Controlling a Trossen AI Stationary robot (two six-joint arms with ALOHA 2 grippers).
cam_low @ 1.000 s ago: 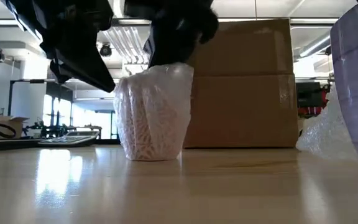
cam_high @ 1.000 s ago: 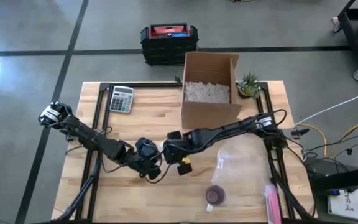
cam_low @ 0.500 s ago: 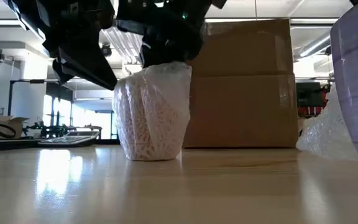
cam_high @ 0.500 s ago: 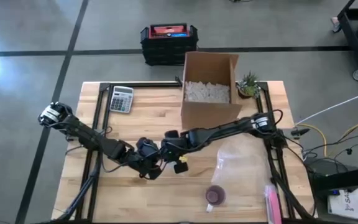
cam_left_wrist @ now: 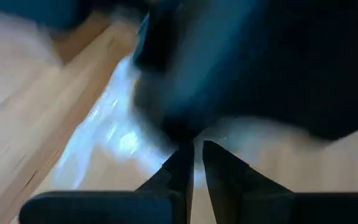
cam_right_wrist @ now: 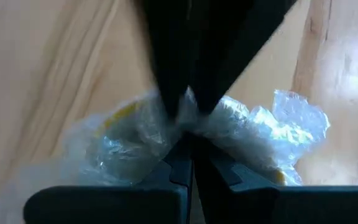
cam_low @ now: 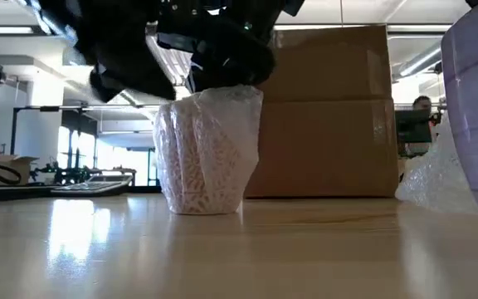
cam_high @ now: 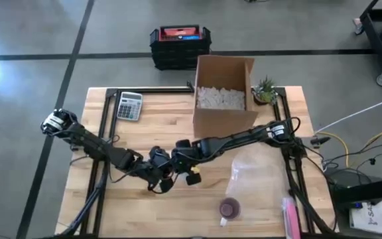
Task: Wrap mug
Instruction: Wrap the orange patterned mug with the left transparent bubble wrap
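Mug point(cam_low: 207, 149), swathed in bubble wrap, stands upright on the counter point(cam_high: 178, 126) in front of the cardboard box point(cam_high: 223, 93); its pinkish-red pattern shows through the wrap in the low view, and a hint of yellow in the right wrist view. No writing can be read on the box or on the wrap.

From above, both arms reach in low and meet over the bundle, hiding it almost entirely. The right claw point(cam_right_wrist: 188, 140) comes from the box's side, its fingers pressed together on the gathered top of the bubble wrap point(cam_right_wrist: 241, 130), as the right wrist view shows. The left claw point(cam_left_wrist: 194, 163) approaches from the side away from the box, just beside the bundle; its two fingers stand almost together with only a thin gap, and whether anything is caught between them cannot be made out, since a dark blurred shape fills most of that view.

A calculator point(cam_high: 129, 105) lies well to the side of the box, its keys too small to read. A small potted plant point(cam_high: 266, 91) sits against the box's other side. A loose clear sheet point(cam_high: 251, 171) and a purple cup point(cam_high: 229, 209) lie on the counter nearer than the box; the cup is cut off at the edge of the low view.
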